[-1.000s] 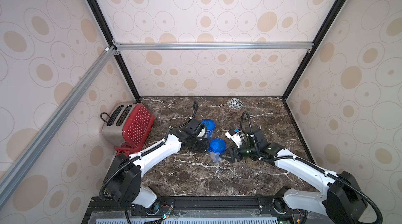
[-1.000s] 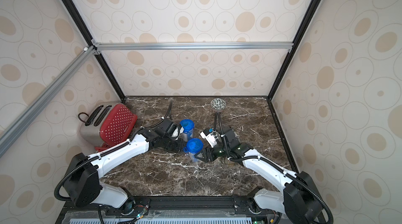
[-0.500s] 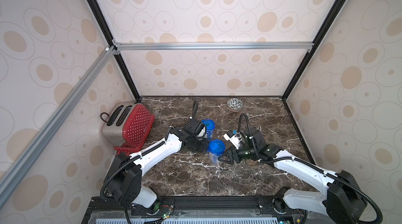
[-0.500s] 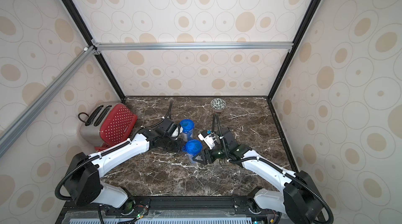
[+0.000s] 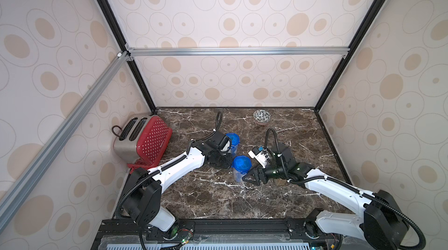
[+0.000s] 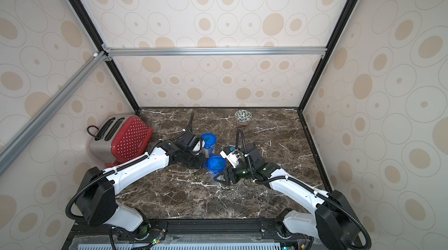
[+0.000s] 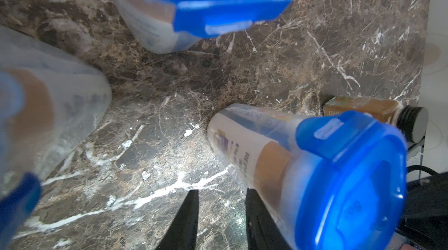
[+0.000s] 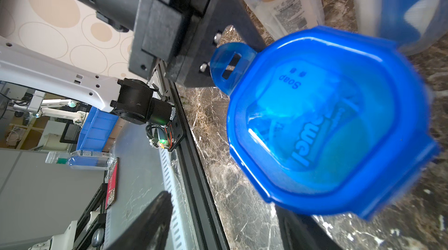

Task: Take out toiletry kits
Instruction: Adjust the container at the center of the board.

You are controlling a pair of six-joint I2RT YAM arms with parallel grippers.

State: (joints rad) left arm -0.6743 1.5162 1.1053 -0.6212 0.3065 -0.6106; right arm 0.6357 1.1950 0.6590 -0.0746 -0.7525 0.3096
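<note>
The left fingers (image 7: 188,222) stand a narrow gap apart with nothing between them, over the marble counter (image 7: 150,115). Just beside them a clear jar (image 7: 278,164) with its blue lid (image 7: 351,183) on holds a toiletry kit's white bottle (image 7: 242,149) with a gold cap. The right fingers (image 8: 150,222) are spread wider and pinch nothing; just ahead of them, seen through the same lid, lie a soap packet (image 8: 291,86) and a wrapped packet (image 8: 308,139), so the kits sit inside the lidded jars.

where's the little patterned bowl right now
In both top views the patterned bowl sits near the back wall, right of centre, beyond the farther blue-lidded jar.
</note>
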